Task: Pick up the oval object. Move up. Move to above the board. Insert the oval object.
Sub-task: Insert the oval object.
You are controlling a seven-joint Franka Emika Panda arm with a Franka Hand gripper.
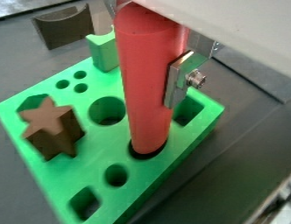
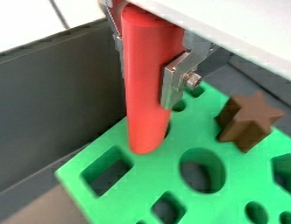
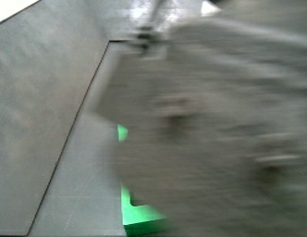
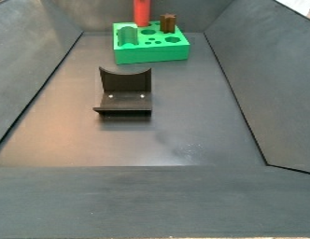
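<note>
Hand [image 1: 145, 48]: closed on the oval object, directly above the board in both wrist views; one silver finger [image 2: 177, 80] lies flat against the peg's side.
Oval object [image 1: 151, 83]: red peg, upright, its lower end held just above a hole of the board near one edge. In a side view [image 4: 141, 11] it is near the middle of the board's back edge, top centre of the frame.
Board [image 1: 37, 179]: bright green block with round, square and oval holes, resting on the dark worktop [image 4: 158, 140] at the far end, upper centre of the frame [image 4: 150, 49].
Brown star block [image 1: 52, 128]: seated on the board, well apart from the peg.
Small green block [image 1: 103, 51]: standing on the board beside the peg.
Fixture [image 4: 124, 91]: centre of the frame, nearer the camera than the board.
Remaining side view: blurred; only slivers of green [image 3: 134, 211] show.
</note>
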